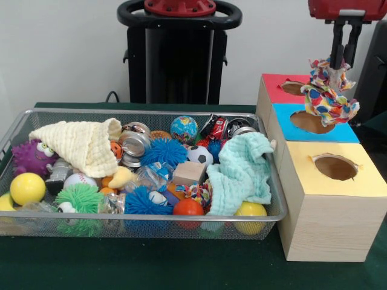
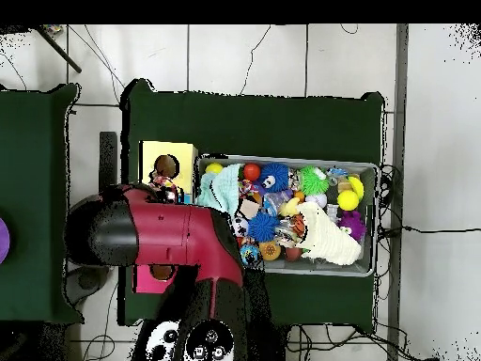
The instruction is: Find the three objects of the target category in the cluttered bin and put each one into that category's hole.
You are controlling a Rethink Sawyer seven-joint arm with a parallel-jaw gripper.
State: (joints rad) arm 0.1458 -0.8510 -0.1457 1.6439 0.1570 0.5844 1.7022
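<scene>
Above the blue box (image 1: 314,124), the tool (image 1: 340,60) grips a patterned cloth (image 1: 327,93).

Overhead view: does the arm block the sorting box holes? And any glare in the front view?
Overhead view: the red arm covers most of the box; only the yellow section and part of the red one show. Front view: even, soft light, all three holes visible; small highlights on the metal tins in the wire bin; the gripper holds a patterned cloth above the blue section.
</scene>
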